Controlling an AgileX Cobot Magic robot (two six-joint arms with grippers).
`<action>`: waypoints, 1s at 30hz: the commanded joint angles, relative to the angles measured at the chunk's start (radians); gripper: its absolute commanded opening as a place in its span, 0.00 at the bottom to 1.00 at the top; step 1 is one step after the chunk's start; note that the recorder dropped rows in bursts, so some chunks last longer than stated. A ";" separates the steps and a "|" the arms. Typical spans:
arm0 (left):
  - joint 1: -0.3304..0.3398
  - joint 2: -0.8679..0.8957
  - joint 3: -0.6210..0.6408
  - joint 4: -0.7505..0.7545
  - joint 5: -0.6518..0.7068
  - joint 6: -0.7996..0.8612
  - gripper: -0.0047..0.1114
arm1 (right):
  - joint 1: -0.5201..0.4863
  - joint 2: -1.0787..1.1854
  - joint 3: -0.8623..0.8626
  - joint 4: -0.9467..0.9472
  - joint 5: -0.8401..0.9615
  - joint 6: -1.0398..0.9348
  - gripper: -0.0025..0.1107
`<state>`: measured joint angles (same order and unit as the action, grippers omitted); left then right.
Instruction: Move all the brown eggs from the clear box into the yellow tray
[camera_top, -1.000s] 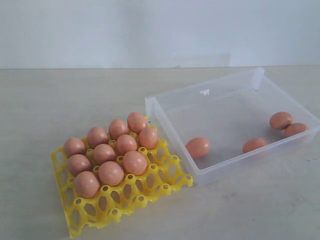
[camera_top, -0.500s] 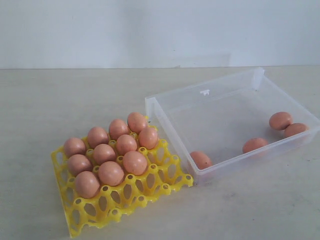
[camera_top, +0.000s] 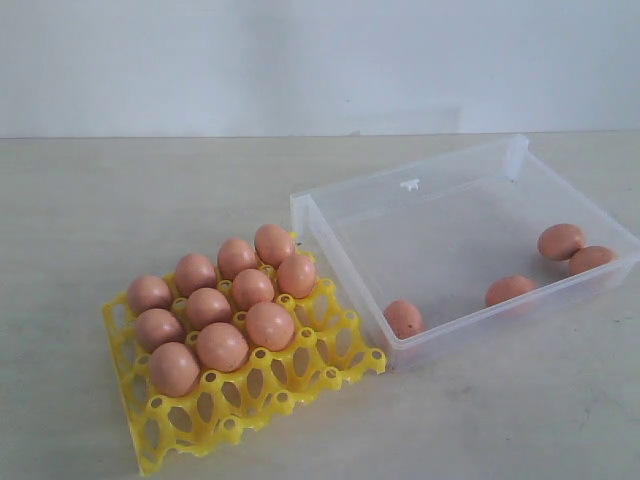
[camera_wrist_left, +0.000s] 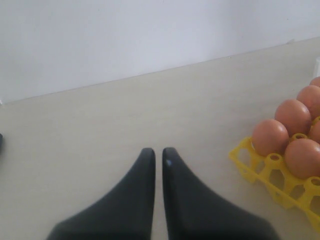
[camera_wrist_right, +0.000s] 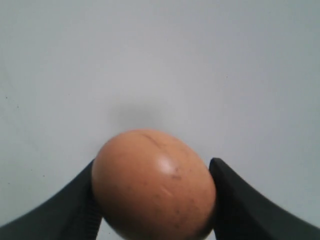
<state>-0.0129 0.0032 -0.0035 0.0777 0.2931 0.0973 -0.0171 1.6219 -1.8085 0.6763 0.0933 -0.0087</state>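
The yellow tray sits front left and carries several brown eggs in its back rows. To its right, the clear box holds several more: one egg in the near left corner and others by the right wall. Neither arm shows in the exterior view. In the right wrist view my right gripper is shut on a brown egg, against a plain pale background. My left gripper is shut and empty, low over bare table beside the tray's corner.
The tray's front and right cups hold nothing. A pale wall rises behind the beige table. The box's hinged lid tab sits on its back wall.
One egg inside the clear box has rolled from the left middle of the floor into the near left corner. The tray and its eggs have not moved.
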 joint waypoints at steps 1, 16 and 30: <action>-0.008 -0.003 0.003 -0.002 0.000 -0.003 0.08 | -0.002 -0.004 -0.006 0.008 -0.093 -0.098 0.02; -0.008 -0.003 0.003 -0.002 0.000 -0.003 0.08 | 0.039 -0.047 -0.008 -0.087 -0.111 -0.620 0.02; -0.008 -0.003 0.003 -0.002 0.000 -0.003 0.08 | 0.096 -0.064 -0.006 -0.108 0.231 -0.864 0.02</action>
<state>-0.0129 0.0032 -0.0035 0.0777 0.2931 0.0973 0.0798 1.5663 -1.8123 0.5663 0.4344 -1.0362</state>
